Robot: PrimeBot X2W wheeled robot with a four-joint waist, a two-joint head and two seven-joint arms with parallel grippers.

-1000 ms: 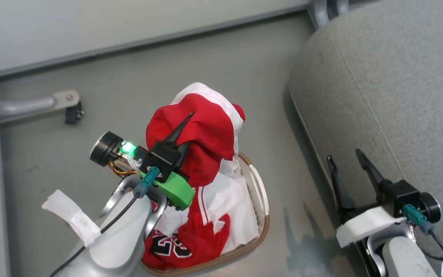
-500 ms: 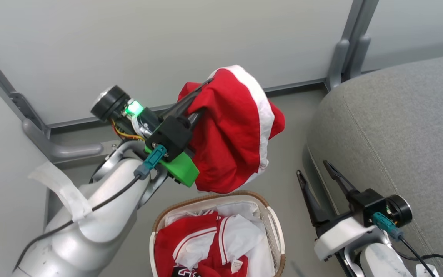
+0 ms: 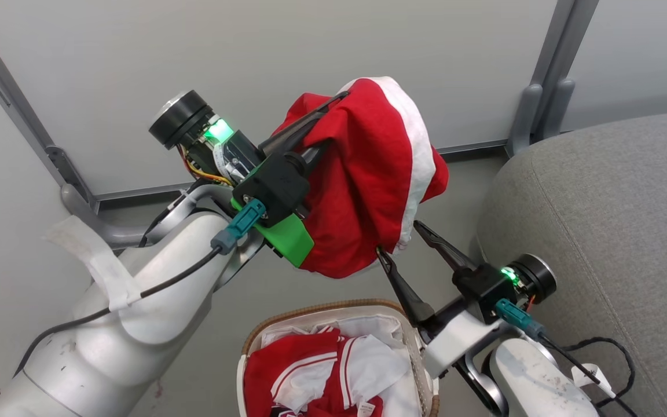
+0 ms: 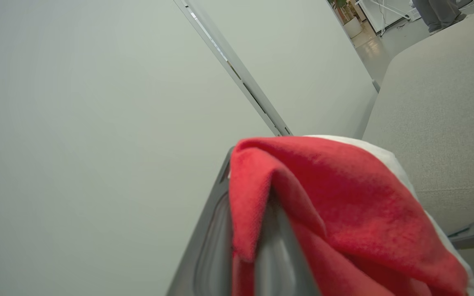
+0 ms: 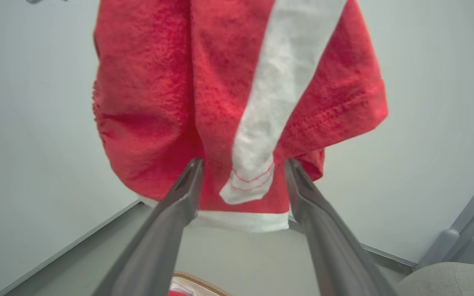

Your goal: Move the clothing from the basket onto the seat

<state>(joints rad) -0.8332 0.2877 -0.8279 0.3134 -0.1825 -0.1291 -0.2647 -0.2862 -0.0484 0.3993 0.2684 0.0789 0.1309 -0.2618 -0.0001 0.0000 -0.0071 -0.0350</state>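
Currently held: a red garment (image 3: 368,174) with a white stripe hangs bunched from the left tool (image 3: 339,113), whose fingers are pressed together on a fold near its top. It is in the air above the basket (image 3: 322,305), to the left of the seat (image 3: 600,202).
Right tool (image 3: 397,236): spread wide and pointing up at the hanging hem, with one tip on either side of the white stripe in its own wrist view. It is holding nothing. Whether the tips touch cloth I cannot tell.
Step in hand: by my reading, carrying this piece across to the seat, perhaps with the right tool taking the hem.
Doing it well: close on the hem only once cloth sits well between the fingers. Carry the piece high over the seat's rounded edge. Let go above the flat of the cushion, not its slope, or it may slide off.
In the basket: more red-and-white clothing (image 3: 304,365) on a white liner (image 3: 368,324), so much of the task remains.
Surface: grey woven upholstery with a stitched seam, bare where it shows. It looks soft and likely to hold cloth.
Room: smooth grey floor (image 3: 212,353), with pale wall panels (image 3: 252,58) and grey metal posts (image 3: 548,98) close behind.
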